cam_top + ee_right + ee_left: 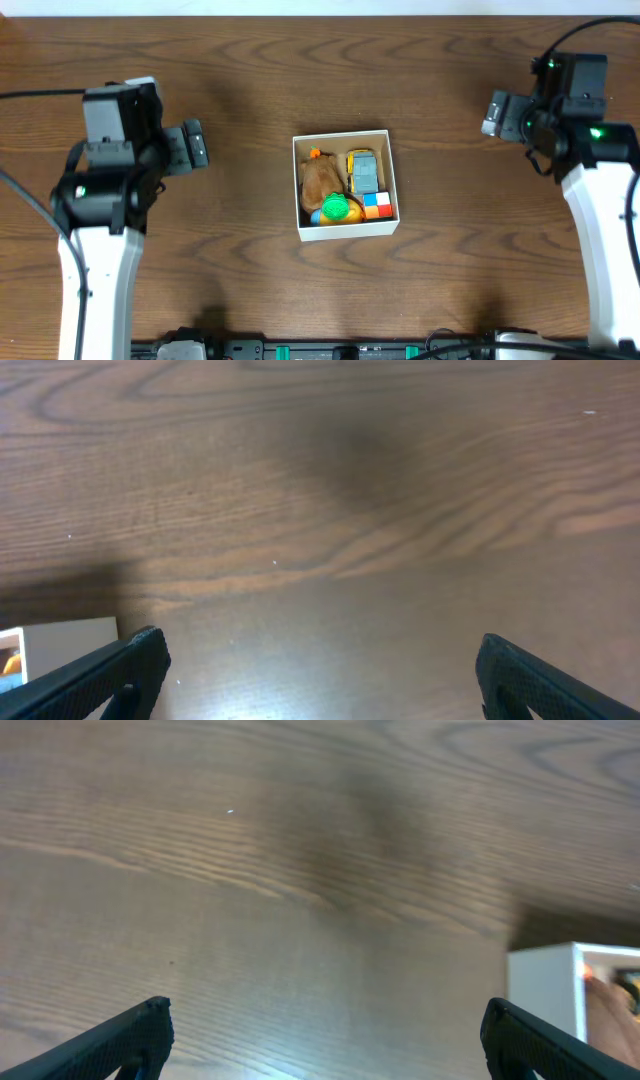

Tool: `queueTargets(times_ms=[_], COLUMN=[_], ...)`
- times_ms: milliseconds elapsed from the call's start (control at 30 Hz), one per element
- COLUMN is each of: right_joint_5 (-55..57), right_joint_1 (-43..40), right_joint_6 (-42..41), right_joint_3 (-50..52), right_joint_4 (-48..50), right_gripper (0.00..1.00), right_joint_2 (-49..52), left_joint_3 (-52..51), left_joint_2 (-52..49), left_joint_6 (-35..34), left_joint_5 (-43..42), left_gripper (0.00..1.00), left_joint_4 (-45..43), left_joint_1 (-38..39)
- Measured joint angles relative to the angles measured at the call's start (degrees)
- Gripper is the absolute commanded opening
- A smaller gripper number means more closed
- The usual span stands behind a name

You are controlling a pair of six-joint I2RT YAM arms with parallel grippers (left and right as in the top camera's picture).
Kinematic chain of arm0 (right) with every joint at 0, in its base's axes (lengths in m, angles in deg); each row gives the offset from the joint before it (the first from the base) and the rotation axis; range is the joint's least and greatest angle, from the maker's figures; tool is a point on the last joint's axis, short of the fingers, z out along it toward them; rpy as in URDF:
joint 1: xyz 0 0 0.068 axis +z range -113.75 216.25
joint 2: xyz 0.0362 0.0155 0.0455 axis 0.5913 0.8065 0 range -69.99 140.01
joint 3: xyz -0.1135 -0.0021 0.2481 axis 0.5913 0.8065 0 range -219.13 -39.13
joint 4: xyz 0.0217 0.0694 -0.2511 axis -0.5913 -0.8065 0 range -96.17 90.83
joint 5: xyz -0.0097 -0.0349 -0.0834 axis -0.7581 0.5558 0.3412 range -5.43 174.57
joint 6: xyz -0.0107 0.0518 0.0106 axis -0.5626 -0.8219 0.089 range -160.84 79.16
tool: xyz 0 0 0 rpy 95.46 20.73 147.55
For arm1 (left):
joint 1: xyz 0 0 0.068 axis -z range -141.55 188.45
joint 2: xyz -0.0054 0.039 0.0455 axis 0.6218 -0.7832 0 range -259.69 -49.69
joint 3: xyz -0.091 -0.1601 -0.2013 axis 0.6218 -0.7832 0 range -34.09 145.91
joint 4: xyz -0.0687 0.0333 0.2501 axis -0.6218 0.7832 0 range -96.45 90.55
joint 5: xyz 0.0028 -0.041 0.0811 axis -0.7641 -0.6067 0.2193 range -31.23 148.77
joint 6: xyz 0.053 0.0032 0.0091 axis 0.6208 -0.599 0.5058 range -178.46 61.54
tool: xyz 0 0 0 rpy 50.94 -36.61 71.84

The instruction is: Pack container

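Observation:
The container (345, 232), a small square white-walled box, sits at the table's centre. Inside lie a brown plush toy (321, 180), a yellow-and-grey toy car (363, 171), a green-and-yellow toy (338, 208) and a coloured cube (377, 205). My left gripper (195, 146) is open and empty, well left of the box; in the left wrist view (325, 1020) its fingers are wide apart over bare wood, with the container's corner (545, 985) at the right edge. My right gripper (493, 113) is open and empty, far right of the box; its wrist view (315, 660) shows the container's wall (70, 630) at lower left.
The dark wooden table (250, 80) surrounds the box. A black rail with equipment (330, 350) runs along the front edge. The white arm links stand at the left (95, 280) and right (610, 250) sides.

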Motion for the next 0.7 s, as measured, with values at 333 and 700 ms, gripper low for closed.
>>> queueTargets(times_ms=[333,700], right_joint_5=[2.12,2.71], right_joint_1=[0.0,0.0], right_joint_6=[-1.73,-5.11], right_joint_3=[9.09,33.83], right_joint_4=[-1.9,-3.5], right_gripper=[0.93,0.99], right_joint_2=[-25.53,-56.39], left_joint_3=[-9.46,-28.87], left_joint_2=[21.88,45.22], left_joint_6=[2.75,-0.37], left_joint_5=[-4.0,-7.41], left_gripper=[0.98,0.98], left_joint_4=[0.5,0.55], left_joint_1=[0.0,0.0])
